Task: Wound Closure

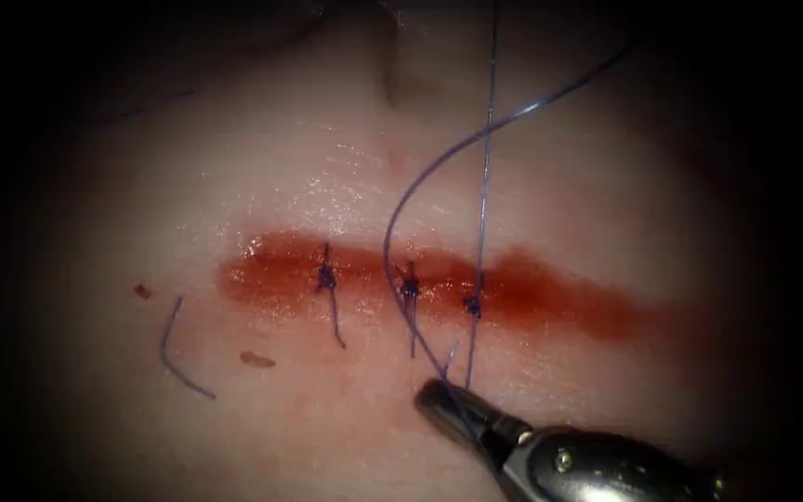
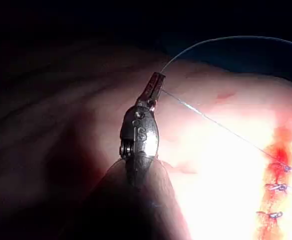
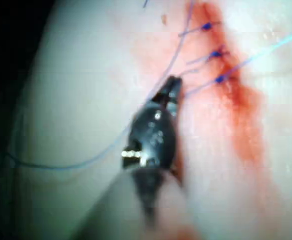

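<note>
Both metal grippers (image 1: 448, 398) (image 2: 155, 82) pinch thin blue thread (image 1: 483, 186) over glistening tissue (image 1: 234, 167).

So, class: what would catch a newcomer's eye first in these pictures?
The red fluid along the cut, crossed by three knots. Below it the right end effector is shut on the thread. The left end effector grips the thread above the tissue.

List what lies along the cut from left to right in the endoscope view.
Loose cut end of thread on the tissue → first knot → second knot → third knot, with taut thread rising from it → bare stretch of cut, red fluid.
</note>
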Controlling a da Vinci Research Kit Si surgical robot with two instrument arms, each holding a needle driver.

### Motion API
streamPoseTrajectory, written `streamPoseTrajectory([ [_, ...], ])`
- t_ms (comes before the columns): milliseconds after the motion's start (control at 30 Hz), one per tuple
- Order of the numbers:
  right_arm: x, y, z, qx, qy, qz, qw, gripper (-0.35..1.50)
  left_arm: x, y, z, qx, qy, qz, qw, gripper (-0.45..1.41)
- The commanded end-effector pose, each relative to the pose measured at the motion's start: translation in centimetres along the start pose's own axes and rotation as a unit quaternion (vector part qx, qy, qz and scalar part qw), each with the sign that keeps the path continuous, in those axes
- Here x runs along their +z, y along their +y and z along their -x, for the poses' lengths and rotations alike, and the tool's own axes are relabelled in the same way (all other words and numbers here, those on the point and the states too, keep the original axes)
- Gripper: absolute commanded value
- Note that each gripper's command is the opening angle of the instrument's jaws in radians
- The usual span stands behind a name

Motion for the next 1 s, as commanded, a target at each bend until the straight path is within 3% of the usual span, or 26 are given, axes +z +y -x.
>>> streamPoseTrajectory([
  [33,0.05,-0.1,0.08,0.001,-0.001,-0.004,1.0,-0.35,0.05,-0.01,0.07,0.0,0.001,0.0,1.0,-0.45],
  [300,0.11,-0.12,0.03,-0.004,0.008,-0.026,1.0,-0.35,0.07,0.1,0.09,0.001,0.003,0.007,1.0,-0.45],
  [367,0.07,-0.14,-0.03,-0.008,0.007,-0.049,0.999,0.96,0.03,0.25,0.01,-0.004,0.007,0.016,1.0,-0.45],
  [400,0.05,-0.15,-0.04,-0.009,0.007,-0.057,0.998,1.21,0.02,0.32,-0.03,-0.006,0.008,0.019,1.0,-0.45],
  [533,-0.19,-0.17,-0.11,-0.052,0.007,-0.119,0.992,1.28,-0.06,0.65,-0.27,-0.016,0.017,0.041,0.999,-0.45],
  [633,-0.4,-0.18,-0.2,-0.059,-0.001,-0.137,0.989,1.38,-0.11,0.85,-0.48,-0.019,0.02,0.059,0.998,-0.45],
  [833,-0.92,-0.25,-0.31,-0.07,-0.018,-0.183,0.98,1.24,-0.11,1.1,-0.82,-0.021,0.029,0.083,0.996,-0.45],
  [1000,-1.29,-0.1,-0.48,-0.063,-0.019,-0.188,0.98,1.31,-0.12,1.37,-0.99,-0.026,0.034,0.103,0.994,-0.45],
])
